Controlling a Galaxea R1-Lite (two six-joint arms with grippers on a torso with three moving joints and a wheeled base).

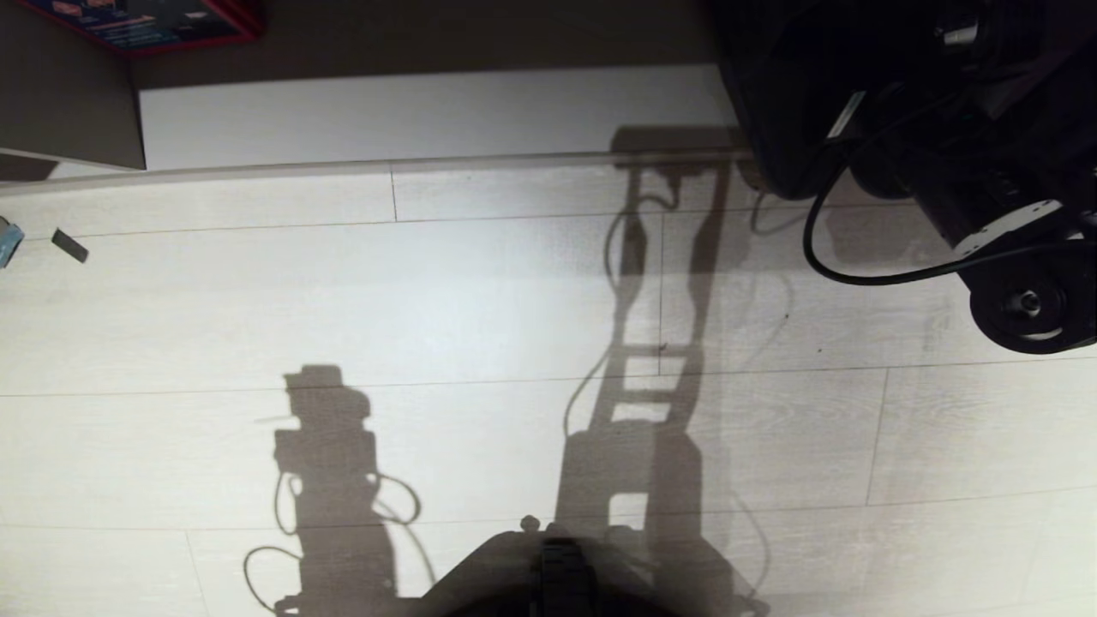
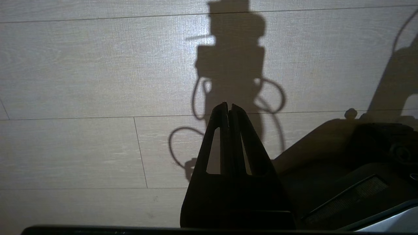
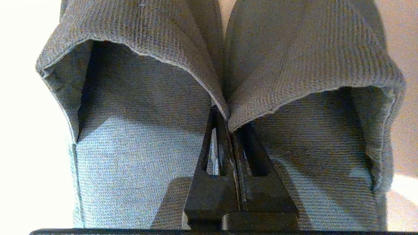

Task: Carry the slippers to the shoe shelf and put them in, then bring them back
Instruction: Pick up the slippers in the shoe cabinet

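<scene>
The slippers fill the right wrist view as two grey knit ones side by side, one [image 3: 130,42] and the other [image 3: 310,49], open ends towards the camera. My right gripper [image 3: 225,116] is shut between them, pinching the inner edges of both toe bands where they meet. In the head view only the dark right arm [image 1: 986,197] shows at the upper right; its gripper and the slippers are hidden there. A pale base [image 1: 428,111] with a grey-beige board [image 1: 68,94] at the far edge looks like the shoe shelf. My left gripper [image 2: 228,106] hangs shut and empty over the floor.
Pale wood-plank floor [image 1: 428,326] spreads below me, crossed by the robot's shadows. A red and blue box [image 1: 146,21] sits at the far left. Two small bits [image 1: 68,245] lie on the floor at the left edge. My base [image 1: 557,570] shows at the near edge.
</scene>
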